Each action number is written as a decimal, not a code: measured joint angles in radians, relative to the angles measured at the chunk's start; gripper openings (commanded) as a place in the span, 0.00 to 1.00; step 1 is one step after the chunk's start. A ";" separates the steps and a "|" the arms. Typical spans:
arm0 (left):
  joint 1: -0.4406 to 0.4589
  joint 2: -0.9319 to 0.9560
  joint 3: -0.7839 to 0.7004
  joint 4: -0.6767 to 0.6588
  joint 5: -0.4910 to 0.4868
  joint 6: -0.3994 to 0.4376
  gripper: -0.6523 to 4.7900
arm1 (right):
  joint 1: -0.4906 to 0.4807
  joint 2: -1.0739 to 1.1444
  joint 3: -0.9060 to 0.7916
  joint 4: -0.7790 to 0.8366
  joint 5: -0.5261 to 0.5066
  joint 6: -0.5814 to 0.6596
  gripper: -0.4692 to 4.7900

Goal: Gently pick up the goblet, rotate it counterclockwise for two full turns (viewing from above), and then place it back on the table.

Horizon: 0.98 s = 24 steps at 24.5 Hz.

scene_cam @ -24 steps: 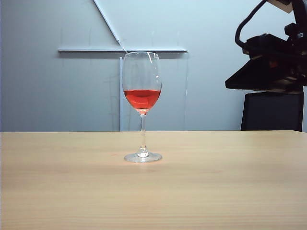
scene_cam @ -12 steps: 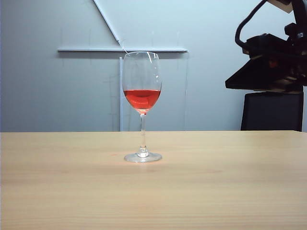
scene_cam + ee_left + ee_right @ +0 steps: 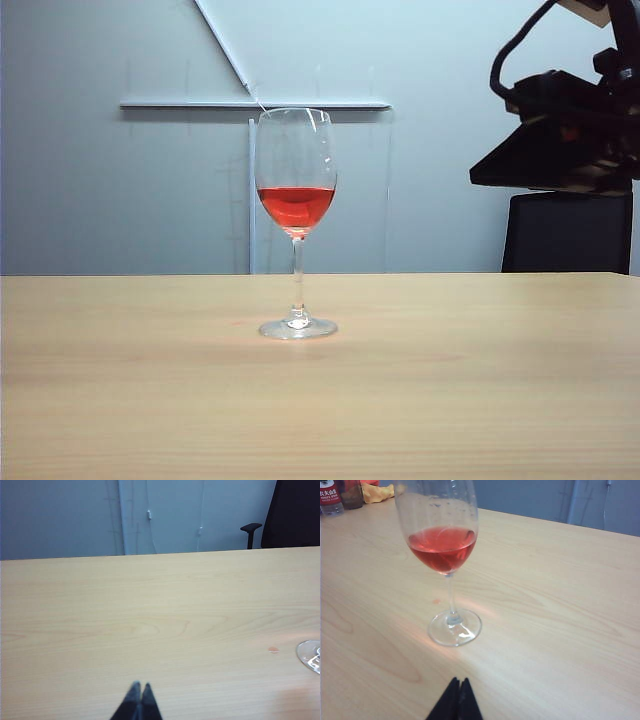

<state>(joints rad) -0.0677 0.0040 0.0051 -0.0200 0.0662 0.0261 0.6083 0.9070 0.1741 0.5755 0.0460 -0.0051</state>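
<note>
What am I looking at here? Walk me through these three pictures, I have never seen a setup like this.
This is a two-armed robot at a light-wood table. One picture comes from a camera off the arms facing the table; the other two come from cameras on each arm's wrist, looking past the gripper tips.

On the table stands a goblet, upright, with red liquid in its bowl. Nothing holds it.

The left gripper is shut and empty, hanging over bare wood, with only the edge of the glass's foot showing in its picture. The right gripper is also shut and empty, pointing at the goblet from a short way off. In the outside view, the dark shape at upper right is part of the right arm.
</note>
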 measured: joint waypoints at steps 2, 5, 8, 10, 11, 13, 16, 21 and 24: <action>0.000 0.000 0.000 -0.002 -0.001 0.000 0.11 | -0.001 -0.077 -0.006 -0.057 0.000 0.000 0.07; 0.000 0.000 0.000 -0.001 0.001 0.000 0.11 | -0.058 -0.246 -0.006 -0.141 0.016 0.000 0.07; 0.000 0.000 0.000 -0.001 0.001 0.000 0.11 | -0.150 -0.446 -0.006 -0.228 0.021 0.000 0.07; 0.000 0.000 0.000 -0.001 0.001 0.000 0.11 | -0.201 -0.528 -0.006 -0.292 0.017 0.000 0.07; 0.000 0.000 0.000 -0.001 0.001 0.000 0.11 | -0.267 -0.584 -0.008 -0.364 0.008 -0.001 0.07; 0.000 0.000 0.000 -0.002 0.000 0.000 0.11 | -0.351 -0.656 -0.021 -0.435 -0.026 0.000 0.07; 0.000 0.000 0.000 -0.001 0.001 0.000 0.11 | -0.463 -0.705 -0.027 -0.492 -0.093 0.000 0.07; 0.000 0.000 0.000 -0.001 0.001 0.000 0.11 | -0.598 -0.814 -0.110 -0.507 -0.114 0.002 0.07; 0.000 0.000 0.000 -0.001 0.001 0.000 0.11 | -0.599 -0.869 -0.159 -0.508 -0.067 0.017 0.07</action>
<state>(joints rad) -0.0681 0.0036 0.0051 -0.0212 0.0669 0.0261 0.0090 0.0376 0.0147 0.0677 -0.0212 0.0116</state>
